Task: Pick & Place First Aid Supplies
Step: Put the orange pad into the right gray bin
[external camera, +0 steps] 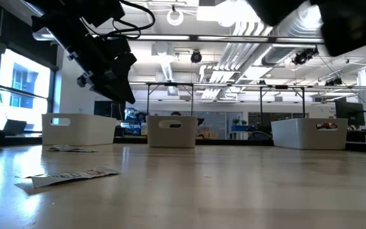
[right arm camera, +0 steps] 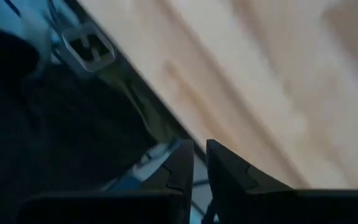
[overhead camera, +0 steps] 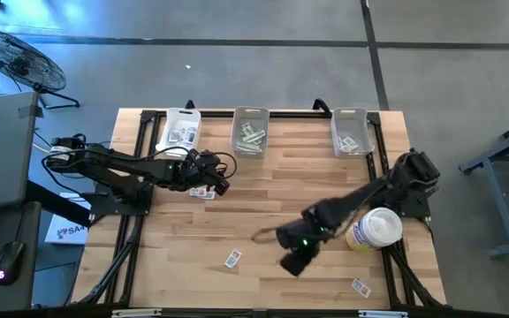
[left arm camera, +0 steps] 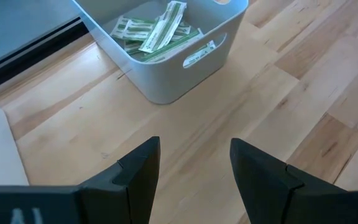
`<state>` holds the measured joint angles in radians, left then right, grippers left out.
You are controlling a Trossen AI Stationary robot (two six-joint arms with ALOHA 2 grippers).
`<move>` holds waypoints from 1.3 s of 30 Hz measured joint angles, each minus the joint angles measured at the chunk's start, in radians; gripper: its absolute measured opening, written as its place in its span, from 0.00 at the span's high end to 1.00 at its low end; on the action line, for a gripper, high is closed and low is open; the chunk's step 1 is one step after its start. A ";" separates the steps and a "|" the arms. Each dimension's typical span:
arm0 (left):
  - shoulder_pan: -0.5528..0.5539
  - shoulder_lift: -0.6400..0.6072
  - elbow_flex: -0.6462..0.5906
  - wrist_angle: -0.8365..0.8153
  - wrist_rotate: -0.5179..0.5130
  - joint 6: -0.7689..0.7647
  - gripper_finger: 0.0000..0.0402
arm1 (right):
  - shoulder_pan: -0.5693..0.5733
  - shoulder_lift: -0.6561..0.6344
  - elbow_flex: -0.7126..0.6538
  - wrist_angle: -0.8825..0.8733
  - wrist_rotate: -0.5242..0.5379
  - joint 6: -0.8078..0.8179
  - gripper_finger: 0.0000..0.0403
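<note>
The left gripper hangs above the wood w/ fingers about half open and nothing between them, aimed toward the middle bin, prob. because that bin takes the pale green strips already piled in it. The right gripper is over the table's front-center area, fingers drawn nearly together w/ only a thin slit; right wrist view is too smeared to say whether anything is pinched there, so can't tell. Three bins sit in a row along the far edge: the left bin holds white squarish packets, the middle one the green strips, the right bin a few pale pieces, kind unclear. Loose supplies still lie on the table: a packet by the left gripper, a packet near front center, a packet at front right. Sorting looks partly done. A white-and-yellow tub stands beside the right arm, apart from the bins, prob. not part of the sort.
</note>
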<state>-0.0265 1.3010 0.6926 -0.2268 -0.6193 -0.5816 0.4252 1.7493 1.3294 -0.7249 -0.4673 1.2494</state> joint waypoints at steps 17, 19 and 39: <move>0.000 0.000 0.000 0.001 -0.021 0.006 0.52 | 0.378 0.000 -0.003 -0.309 0.201 -0.291 0.99; 0.000 0.000 0.000 0.001 -0.023 0.006 0.52 | 0.409 0.000 -0.003 -0.323 0.201 -0.317 1.00; 0.000 0.000 0.000 0.002 -0.022 0.008 0.52 | 0.503 0.199 -0.003 -0.309 0.140 -0.425 1.00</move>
<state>-0.0265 1.3010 0.6922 -0.2249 -0.6415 -0.5738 0.9279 1.9478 1.3262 -1.0343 -0.3275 0.8247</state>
